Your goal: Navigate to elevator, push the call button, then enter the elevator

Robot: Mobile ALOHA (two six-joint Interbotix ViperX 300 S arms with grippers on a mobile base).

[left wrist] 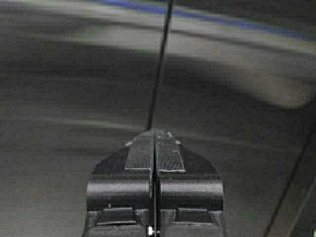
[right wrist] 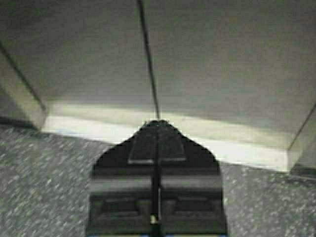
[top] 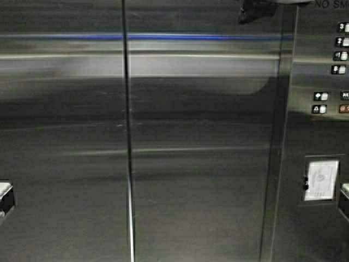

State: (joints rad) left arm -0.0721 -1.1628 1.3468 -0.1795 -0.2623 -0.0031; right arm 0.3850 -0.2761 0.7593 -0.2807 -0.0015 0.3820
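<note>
Two grippers, both pinched shut on nothing.

Left gripper [left wrist: 154, 136]: fingers pressed flat together, tips aimed straight at the vertical seam [top: 128, 136]. In the high view it doesn't show.

Seam runs top to bottom and sits left of centre in the high view, so it's on the left arm's side. Brushed steel panels of the elevator [top: 202, 164] fill the view either side of it, close ahead. A blue stripe [top: 163, 37] runs across near the top.

Floor-button panel [top: 327, 98] is at the far right with a framed notice [top: 322, 179] below it. That puts us inside the cab, I'd say. The right arm is nearer this panel.

Right gripper [right wrist: 158, 123]: jaws closed too, pitched down at the foot of the steel wall, where a pale skirting [right wrist: 98, 123] meets the speckled floor [right wrist: 44, 173]. The seam lines up dead ahead of it as well.

Call button: not in view anywhere.

Judgement: entry looks essentially done. Any remaining move is base only, with no arm work needed.
</note>
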